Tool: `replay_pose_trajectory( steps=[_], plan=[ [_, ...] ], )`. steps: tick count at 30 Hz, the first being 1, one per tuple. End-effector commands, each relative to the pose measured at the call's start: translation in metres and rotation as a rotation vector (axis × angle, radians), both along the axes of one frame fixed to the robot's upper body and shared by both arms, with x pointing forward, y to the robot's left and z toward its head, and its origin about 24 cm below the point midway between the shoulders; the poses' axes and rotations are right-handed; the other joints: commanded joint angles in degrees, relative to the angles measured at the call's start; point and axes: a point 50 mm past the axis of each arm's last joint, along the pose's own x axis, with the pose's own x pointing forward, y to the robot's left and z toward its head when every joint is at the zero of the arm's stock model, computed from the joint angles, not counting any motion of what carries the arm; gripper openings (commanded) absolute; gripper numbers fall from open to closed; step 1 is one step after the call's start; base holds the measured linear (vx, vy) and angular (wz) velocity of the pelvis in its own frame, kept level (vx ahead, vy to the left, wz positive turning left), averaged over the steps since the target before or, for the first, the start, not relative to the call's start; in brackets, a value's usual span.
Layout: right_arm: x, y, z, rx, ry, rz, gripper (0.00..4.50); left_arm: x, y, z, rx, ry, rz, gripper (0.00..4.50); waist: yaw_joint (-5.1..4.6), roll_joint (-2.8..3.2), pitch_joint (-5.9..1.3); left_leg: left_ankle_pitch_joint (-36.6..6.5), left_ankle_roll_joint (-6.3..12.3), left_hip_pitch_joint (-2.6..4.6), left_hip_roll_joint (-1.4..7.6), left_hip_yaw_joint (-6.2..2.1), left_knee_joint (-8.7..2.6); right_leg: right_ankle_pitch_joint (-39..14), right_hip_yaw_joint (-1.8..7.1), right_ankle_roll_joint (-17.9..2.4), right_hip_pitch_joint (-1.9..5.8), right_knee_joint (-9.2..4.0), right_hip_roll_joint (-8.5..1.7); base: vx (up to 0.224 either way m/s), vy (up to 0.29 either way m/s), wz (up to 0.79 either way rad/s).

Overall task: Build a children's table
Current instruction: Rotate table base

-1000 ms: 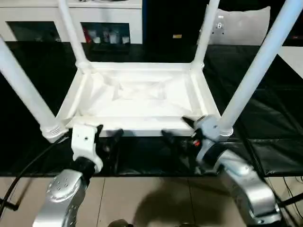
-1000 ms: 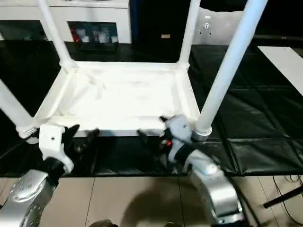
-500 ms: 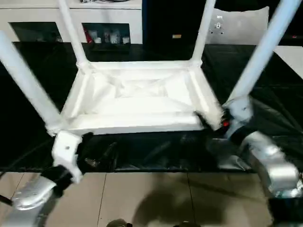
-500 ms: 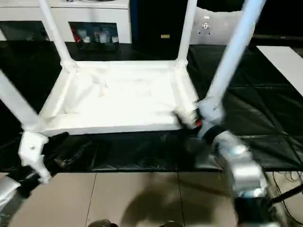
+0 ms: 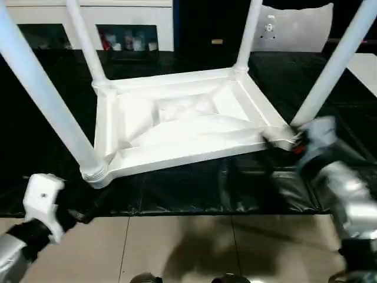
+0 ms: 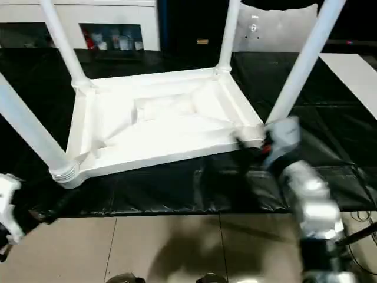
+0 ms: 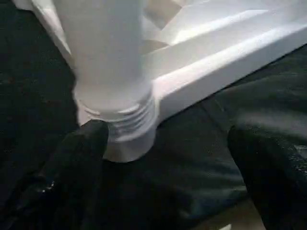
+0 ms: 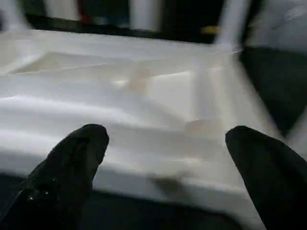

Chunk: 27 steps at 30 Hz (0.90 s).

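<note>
White plastic children's table (image 5: 177,127) lies upside down on the black mat (image 5: 194,191) near its front edge, all four legs socketed, so only flipping it upright looks left, with left hand (image 7: 163,158) and right hand (image 8: 163,158) both open, gripping nothing.

Looks like a lab or test room: black mats (image 5: 330,183) cover a low platform, pale floor tiles (image 5: 177,247) run in front of it. Behind the mats stands a white cabinet (image 5: 135,12) with small bottles on its shelf, and cables (image 6: 359,227) trail over the tiles.
</note>
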Motion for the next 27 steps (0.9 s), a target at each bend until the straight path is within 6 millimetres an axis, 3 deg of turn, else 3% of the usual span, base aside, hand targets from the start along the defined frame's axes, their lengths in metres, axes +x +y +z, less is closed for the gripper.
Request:
replay_pose_trajectory(
  steps=[1, 4, 7, 11, 14, 16, 22, 27],
  plan=[
    [-0.003, 0.01, 0.005, 0.014, -0.017, 0.056, 4.5, -0.001, 0.007, 0.005, 0.007, 0.005, 0.004, 4.43, 0.03, 0.32, -2.3, -7.7, 4.97, 0.31, 5.31, -1.92, -5.96, -5.79, 3.28, -15.19, 1.87, -4.36, -5.16, 0.0, 0.0, 0.0],
    [-0.009, 0.022, 0.0, 0.025, -0.004, 0.101, 4.5, -0.004, 0.014, 0.009, 0.007, 0.022, -0.004, 4.43, 0.18, 0.52, -2.3, -5.84, 5.36, 0.35, 5.26, -1.72, -5.93, -1.92, 3.25, -15.72, 1.66, -3.93, -5.02, 0.0, 0.0, 0.0],
    [-0.017, 0.029, -0.007, 0.012, 0.036, 0.139, 4.5, -0.006, 0.026, 0.016, 0.019, 0.029, -0.002, 4.43, 0.37, 0.56, -2.09, -7.26, 4.83, 0.36, 5.22, -1.59, -6.13, -2.85, 3.34, -15.67, 1.6, -4.09, -5.02, 0.0, 0.0, 0.0],
    [-0.019, 0.038, -0.011, 0.017, 0.068, 0.174, 4.5, 0.004, 0.03, 0.021, 0.029, -0.01, -0.006, 4.43, 0.32, 0.5, -1.98, -8.35, 3.68, 0.51, 5.3, -1.65, -6.38, -3.9, 3.38, -15.53, 1.57, -4.19, -5.14, 0.0, 0.0, 0.0],
    [-0.019, 0.044, -0.014, 0.012, 0.086, 0.185, 4.5, 0.014, 0.025, 0.023, 0.007, -0.029, -0.03, 4.43, 0.4, 0.73, -2.01, -7.67, 2.9, 0.53, 5.3, -1.69, -6.37, -3.1, 3.43, -15.6, 1.61, -4.01, -5.28, 0.0, 0.0, 0.0],
    [-0.019, 0.048, -0.017, 0.005, 0.099, 0.201, 4.5, 0.02, 0.021, 0.025, -0.018, -0.05, -0.04, 4.43, 0.32, 0.49, -2.09, -6.82, 2.81, 0.52, 5.27, -1.61, -6.3, -1.63, 3.45, -15.72, 1.68, -3.91, -5.27, 0.0, 0.0, 0.0],
    [-0.02, 0.068, -0.024, -0.009, 0.127, 0.266, 4.5, 0.045, -0.002, 0.026, -0.113, -0.096, -0.122, 4.43, 0.44, 0.52, -2.56, -1.86, 3.85, 0.43, 5.05, -1.42, -5.78, 3.73, 3.33, -16.78, 2.02, -3.36, -5.34, 0.0, 0.0, 0.0],
    [-0.009, 0.071, -0.032, -0.031, 0.15, 0.216, 4.5, 0.058, -0.022, 0.023, -0.153, -0.09, -0.194, 4.43, 0.37, 0.37, -2.66, -1.97, 3.78, 0.55, 5.1, -1.29, -5.69, 3.84, 3.29, -17.69, 2.01, -3.28, -5.38, 0.0, 0.0, 0.0]
  ],
)
